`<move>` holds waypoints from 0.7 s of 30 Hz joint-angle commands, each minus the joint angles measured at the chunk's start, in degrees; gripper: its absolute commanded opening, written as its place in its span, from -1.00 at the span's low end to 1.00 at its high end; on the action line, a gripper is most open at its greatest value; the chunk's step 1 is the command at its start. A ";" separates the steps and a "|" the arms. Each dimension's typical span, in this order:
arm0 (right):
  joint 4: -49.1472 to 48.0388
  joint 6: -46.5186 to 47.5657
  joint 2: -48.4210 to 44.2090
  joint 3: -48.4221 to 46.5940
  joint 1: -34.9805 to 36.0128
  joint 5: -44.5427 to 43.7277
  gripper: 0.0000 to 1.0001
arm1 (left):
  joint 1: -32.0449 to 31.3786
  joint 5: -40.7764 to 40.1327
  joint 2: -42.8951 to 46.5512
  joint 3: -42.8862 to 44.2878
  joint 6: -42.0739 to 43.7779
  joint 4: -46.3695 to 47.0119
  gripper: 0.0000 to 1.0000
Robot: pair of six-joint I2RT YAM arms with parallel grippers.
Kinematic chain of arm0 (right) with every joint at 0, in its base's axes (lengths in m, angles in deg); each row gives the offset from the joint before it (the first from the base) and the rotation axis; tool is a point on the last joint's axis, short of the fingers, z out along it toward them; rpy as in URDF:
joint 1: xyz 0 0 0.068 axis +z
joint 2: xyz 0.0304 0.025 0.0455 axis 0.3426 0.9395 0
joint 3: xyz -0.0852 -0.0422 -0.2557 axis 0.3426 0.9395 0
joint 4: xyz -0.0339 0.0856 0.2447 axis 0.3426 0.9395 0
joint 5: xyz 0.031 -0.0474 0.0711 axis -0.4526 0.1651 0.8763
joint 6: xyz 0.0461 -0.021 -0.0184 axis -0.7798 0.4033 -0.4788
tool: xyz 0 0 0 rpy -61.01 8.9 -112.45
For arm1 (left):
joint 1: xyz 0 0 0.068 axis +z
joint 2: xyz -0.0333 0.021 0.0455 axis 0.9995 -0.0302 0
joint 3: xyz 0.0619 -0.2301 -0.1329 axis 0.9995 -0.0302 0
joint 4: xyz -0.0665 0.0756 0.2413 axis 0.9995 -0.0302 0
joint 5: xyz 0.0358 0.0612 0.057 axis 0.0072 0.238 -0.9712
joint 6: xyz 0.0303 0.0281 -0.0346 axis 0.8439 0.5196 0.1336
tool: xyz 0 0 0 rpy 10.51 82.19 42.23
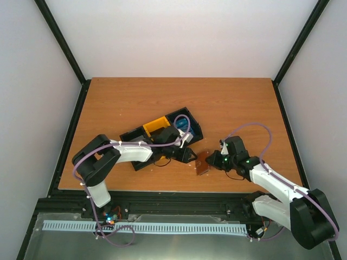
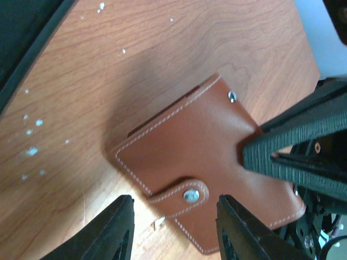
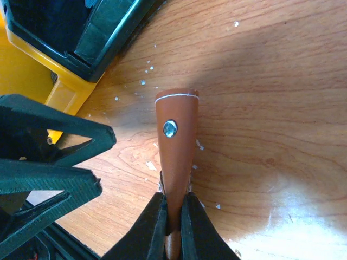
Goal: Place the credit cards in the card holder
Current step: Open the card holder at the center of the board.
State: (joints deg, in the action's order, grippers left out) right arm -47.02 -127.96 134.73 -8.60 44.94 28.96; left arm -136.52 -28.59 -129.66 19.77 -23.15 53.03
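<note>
The card holder is a brown wallet, folded shut with its snap strap fastened. My right gripper is shut on its edge and holds it tilted at the table surface. In the right wrist view the card holder stands edge-on between my shut right gripper. In the left wrist view my left gripper is open, its jaws either side of the strap of the card holder without touching it. A blue credit card lies in the tray; other cards are hidden.
The black-and-yellow tray stands just behind the left gripper, its black end close to both grippers. The table's front edge is near the wallet. White flecks dot the wood.
</note>
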 commanded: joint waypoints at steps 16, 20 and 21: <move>-19.70 -12.76 -9.31 7.00 0.56 5.24 -0.94 | -1.43 4.63 -4.18 7.49 -1.88 -3.93 0.10; -24.60 -15.69 -9.78 8.19 0.58 7.12 -0.94 | -1.50 4.89 -4.46 7.68 -2.00 -4.61 0.10; -25.83 -16.47 -9.80 8.49 0.54 7.42 -0.94 | -1.54 4.88 -4.50 7.60 -2.05 -4.68 0.09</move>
State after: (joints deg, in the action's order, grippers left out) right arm -61.99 -140.03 126.38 -0.40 44.92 32.67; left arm -137.24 -25.22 -133.40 25.24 -24.72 49.99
